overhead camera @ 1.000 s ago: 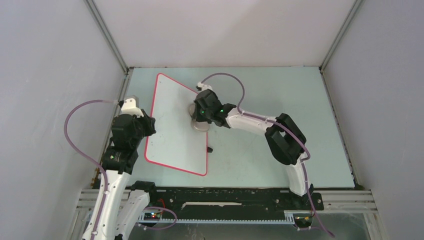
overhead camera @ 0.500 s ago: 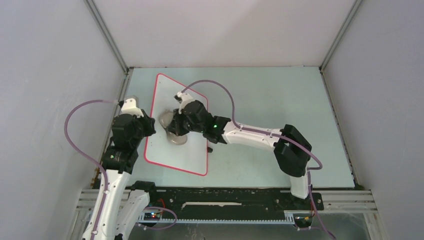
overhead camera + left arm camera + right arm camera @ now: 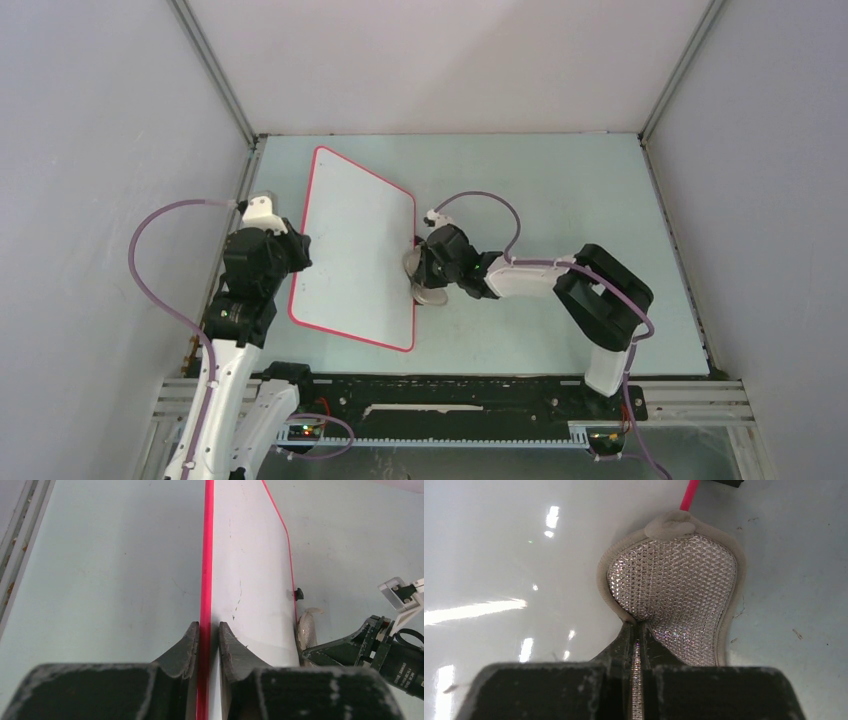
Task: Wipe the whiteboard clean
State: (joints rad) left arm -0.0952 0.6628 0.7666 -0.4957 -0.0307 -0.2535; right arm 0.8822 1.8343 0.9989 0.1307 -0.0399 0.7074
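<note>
The left tool (image 3: 208, 630) clamps the red rim of the whiteboard (image 3: 355, 245). The right tool (image 3: 638, 630) pinches a grey mesh pad (image 3: 674, 582) (straddling board edge and counter (image 3: 570, 190)).

- The whiteboard (image 3: 499, 545) has a smooth, glossy white face that throws back bright glints of light. Its thin red-pink rim (image 3: 205, 555) looks like smooth plastic.
- The pad (image 3: 674, 590) lying across the whiteboard's edge is cloth, a knobbly, silvery mesh weave with a soft beige hem.
- The table (image 3: 560, 190) around the whiteboard is matt pale green and lightly scuffed.
- The left gripper (image 3: 207, 630), at the whiteboard's rim, is matt black, rough and dusted whitish towards its base.
</note>
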